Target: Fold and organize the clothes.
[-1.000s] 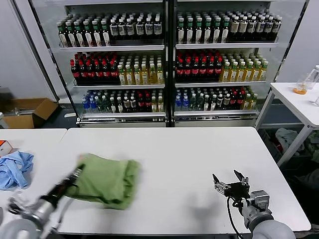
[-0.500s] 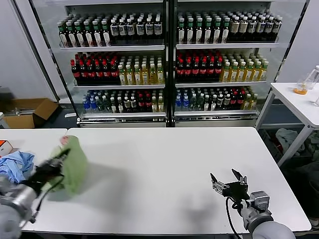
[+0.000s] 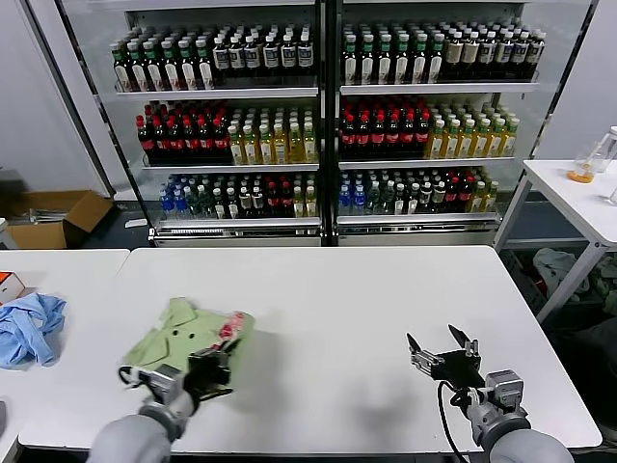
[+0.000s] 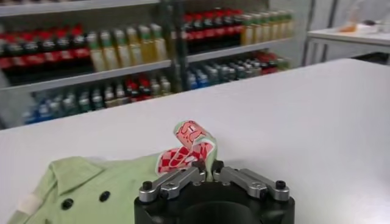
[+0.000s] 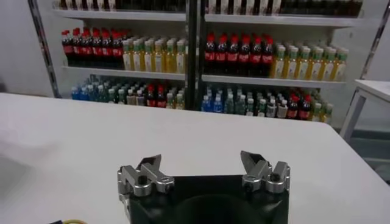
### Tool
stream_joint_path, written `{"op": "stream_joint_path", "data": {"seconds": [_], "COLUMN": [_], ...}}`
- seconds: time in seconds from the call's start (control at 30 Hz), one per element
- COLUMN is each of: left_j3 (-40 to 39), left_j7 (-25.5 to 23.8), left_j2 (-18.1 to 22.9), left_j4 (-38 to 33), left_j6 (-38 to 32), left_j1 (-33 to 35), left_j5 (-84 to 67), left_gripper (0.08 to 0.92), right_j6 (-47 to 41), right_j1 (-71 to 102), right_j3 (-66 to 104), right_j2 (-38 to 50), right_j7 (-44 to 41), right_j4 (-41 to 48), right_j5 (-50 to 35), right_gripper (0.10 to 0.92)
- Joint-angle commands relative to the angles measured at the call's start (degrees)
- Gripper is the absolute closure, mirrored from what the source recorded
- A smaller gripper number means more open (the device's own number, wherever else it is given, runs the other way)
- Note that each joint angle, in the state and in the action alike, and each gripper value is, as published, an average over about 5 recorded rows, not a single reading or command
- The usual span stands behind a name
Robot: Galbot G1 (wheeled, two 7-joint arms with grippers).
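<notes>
Folding nearly done: your green shirt (image 3: 185,337) lies as a compact bundle on the left part of the white table (image 3: 386,299).

Your left gripper (image 3: 213,367) pinches the shirt's printed edge; the right gripper (image 3: 442,350) waits spread and empty, well apart. Release and tidying remain.

The white tabletop (image 3: 337,318) lies bare and open between the light green collared shirt (image 3: 183,338) at its left front and the right gripper (image 3: 442,349), which hovers with jaws apart near the right front edge. The left gripper (image 3: 214,371), closed on the shirt's edge, blocks that corner. A crumpled blue cloth (image 3: 27,326) occupies the neighbouring table to the left.
</notes>
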State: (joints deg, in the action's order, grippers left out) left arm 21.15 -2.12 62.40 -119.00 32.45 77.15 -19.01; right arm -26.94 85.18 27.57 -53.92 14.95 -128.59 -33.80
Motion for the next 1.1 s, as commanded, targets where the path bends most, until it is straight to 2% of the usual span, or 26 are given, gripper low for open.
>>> {"op": "stream_joint_path", "data": {"seconds": [0.03, 0.3, 0.47, 0.57, 0.73, 0.9, 1.1], "left_j3": [-15.0, -20.7, -23.0, -19.9, -12.4, -2.0, 12.2], "left_j7": [4.6, 6.2, 8.4, 8.5, 6.4, 5.7, 7.3], "left_j2": [8.8, 16.6, 18.0, 18.0, 15.3, 11.0, 6.8], "left_j4": [6.9, 15.0, 17.0, 14.3, 4.4, -4.3, -7.8], "left_j6": [0.6, -3.7, -1.3, -0.5, -2.4, -5.5, -9.8], "left_j1": [-9.9, -19.9, -20.9, -18.9, -13.3, -5.9, 4.3], "left_j5": [2.8, -1.8, -10.4, -18.4, -27.6, -28.1, -21.6], "left_gripper": [0.89, 0.89, 0.869, 0.799, 0.651, 0.513, 0.339], "right_j6": [0.2, 0.3, 1.0, 1.6, 2.3, 2.9, 2.0], "right_j1": [0.3, 0.0, -0.6, -1.6, -4.7, -12.2, -21.3], "right_j3": [0.3, -0.1, -0.6, -1.5, -4.8, -13.4, -25.0], "right_j2": [-0.1, -0.2, -0.5, -1.1, -2.5, -6.1, -14.2], "right_j7": [-0.1, -0.4, -0.9, -1.2, -1.2, 0.3, 3.7], "right_j4": [-0.3, -0.8, -0.8, -0.4, 1.2, 6.1, 15.1], "right_j5": [0.0, 0.6, 1.1, 1.4, 1.3, 0.0, -1.9], "right_gripper": [0.203, 0.203, 0.203, 0.203, 0.203, 0.203, 0.203]}}
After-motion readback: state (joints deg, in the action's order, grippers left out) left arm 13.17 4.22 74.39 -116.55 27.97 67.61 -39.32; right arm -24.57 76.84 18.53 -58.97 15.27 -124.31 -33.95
